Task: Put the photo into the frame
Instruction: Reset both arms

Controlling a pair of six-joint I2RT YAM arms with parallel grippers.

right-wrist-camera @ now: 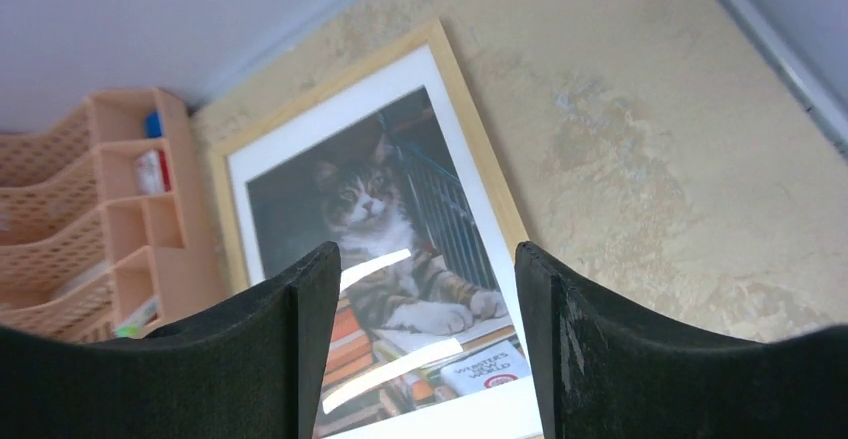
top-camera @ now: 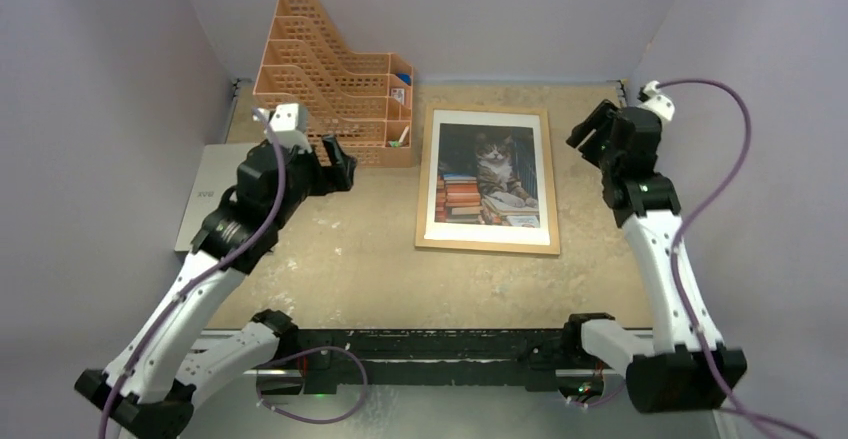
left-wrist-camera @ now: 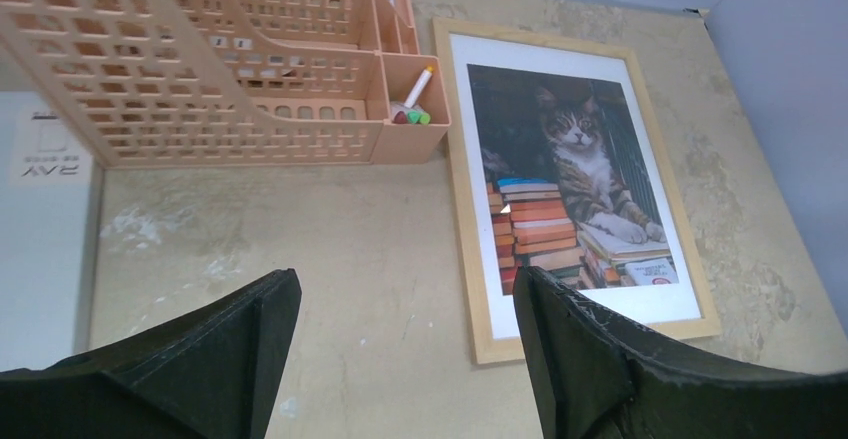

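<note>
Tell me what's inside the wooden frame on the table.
The photo of a cat among books sits inside the frame, with its white border showing all round. Whatever lies beneath the photo is covered and cannot be seen.

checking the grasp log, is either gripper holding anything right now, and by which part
Nothing is held. The left gripper and the right gripper are both open and empty; the photo lies in the frame, untouched.

A printed title is seen on a white book cover (right-wrist-camera: 487, 364) pictured at the near right corner of the photo (right-wrist-camera: 370, 209). Its second line is read as "WORLD"; the first line is too blurred. Dark lettering is seen upside down on the white flat object (left-wrist-camera: 45, 219) at the left, not legible.
</note>
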